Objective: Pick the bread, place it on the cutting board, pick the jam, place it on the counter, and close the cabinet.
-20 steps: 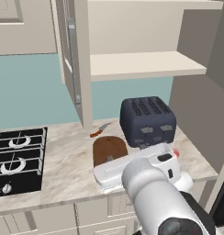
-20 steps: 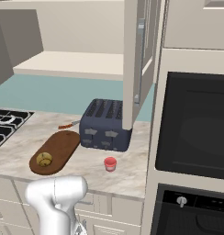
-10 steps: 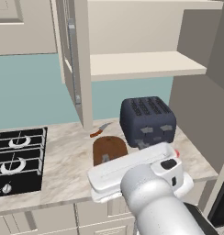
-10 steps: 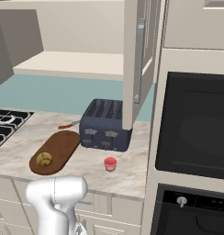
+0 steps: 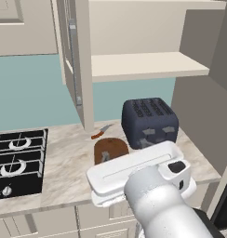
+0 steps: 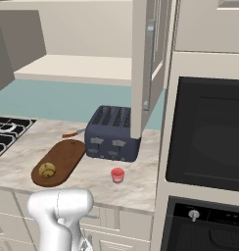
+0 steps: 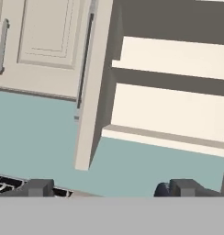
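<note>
At lower left of the right base view, the small round golden-brown bread roll (image 6: pixel 47 170) sits on the dark brown oblong wooden cutting board (image 6: pixel 67 154); the squat red jam jar (image 6: pixel 117 175) stands on the beige marbled counter (image 6: pixel 136 184). Remaining step, I judge: closing the tall beige cabinet door (image 7: pixel 92 87). Fingers (image 7: pixel 38 187) stand apart, empty, facing it.

Kitchen, gas stove (image 5: pixel 17 162), toaster (image 6: pixel 113 133), wall oven (image 6: pixel 209 132)
</note>
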